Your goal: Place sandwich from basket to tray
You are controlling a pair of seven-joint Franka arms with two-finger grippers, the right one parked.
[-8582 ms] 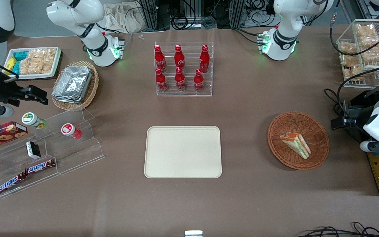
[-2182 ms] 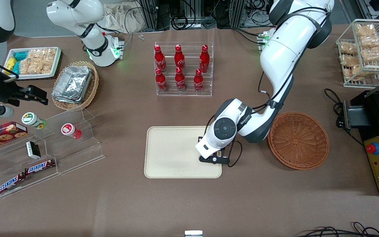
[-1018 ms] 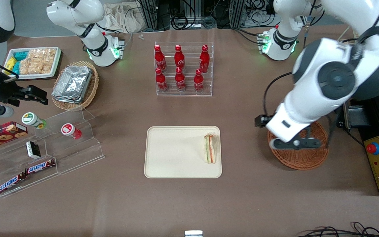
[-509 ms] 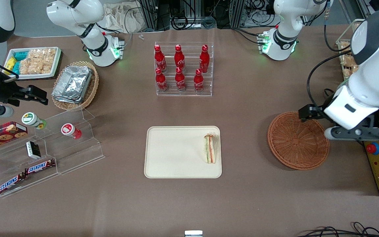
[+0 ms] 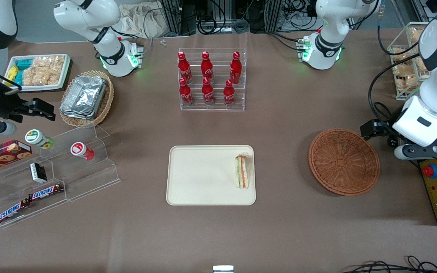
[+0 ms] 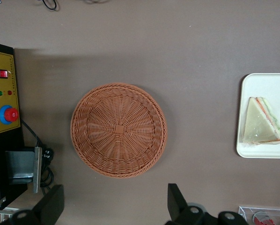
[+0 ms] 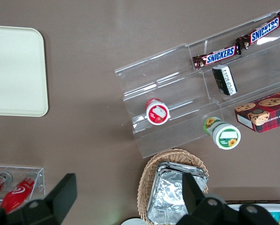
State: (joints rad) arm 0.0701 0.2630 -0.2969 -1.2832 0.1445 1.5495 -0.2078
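Observation:
The sandwich (image 5: 242, 171) lies on the cream tray (image 5: 199, 178), at the tray's edge nearest the basket; it also shows in the left wrist view (image 6: 262, 122) on the tray (image 6: 261, 86). The round reddish-brown basket (image 5: 343, 162) holds nothing, as the left wrist view (image 6: 119, 130) confirms. My left gripper (image 5: 425, 151) hangs high beside the basket, toward the working arm's end of the table, short of the black control box. In the left wrist view the gripper (image 6: 114, 211) is open and empty, its fingers (image 6: 177, 206) wide apart.
A clear rack of red cola bottles (image 5: 211, 81) stands farther from the camera than the tray. A control box with a red button (image 5: 436, 185) and a wire rack of snacks (image 5: 412, 60) flank the basket. An acrylic stand (image 5: 51, 170) and foil-container basket (image 5: 85, 96) sit toward the parked arm's end.
The sandwich went from the basket to the tray and was let go. The gripper then rose, passed over the basket and moved on to the working arm's end of the table.

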